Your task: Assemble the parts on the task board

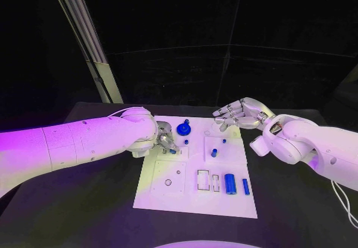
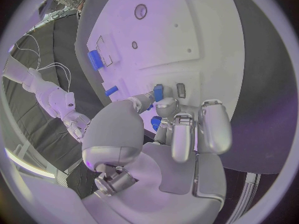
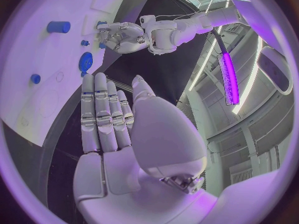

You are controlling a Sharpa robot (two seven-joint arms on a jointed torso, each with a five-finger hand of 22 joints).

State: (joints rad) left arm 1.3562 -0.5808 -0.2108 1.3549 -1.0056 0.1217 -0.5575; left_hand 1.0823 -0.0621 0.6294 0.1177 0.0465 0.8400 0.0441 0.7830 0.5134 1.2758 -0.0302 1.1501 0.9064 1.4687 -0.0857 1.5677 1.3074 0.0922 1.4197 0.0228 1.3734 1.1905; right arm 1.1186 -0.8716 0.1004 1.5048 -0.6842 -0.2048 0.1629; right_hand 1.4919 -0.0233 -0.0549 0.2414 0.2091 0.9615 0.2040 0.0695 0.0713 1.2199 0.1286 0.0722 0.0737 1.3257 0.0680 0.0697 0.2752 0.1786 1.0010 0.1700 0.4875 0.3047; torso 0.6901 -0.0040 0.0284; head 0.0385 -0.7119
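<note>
At task board (image 1: 195,199) left edge, left robot hand (image 1: 165,140)

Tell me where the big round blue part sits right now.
In the head view the round blue part stands near the board's far edge, left of centre, just beyond the left hand and left of the raised right hand.

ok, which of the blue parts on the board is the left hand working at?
The small blue part at the board's left edge, right at the left hand's fingertips. The round blue knob and the blue cylinder sit apart from it, untouched.
</note>
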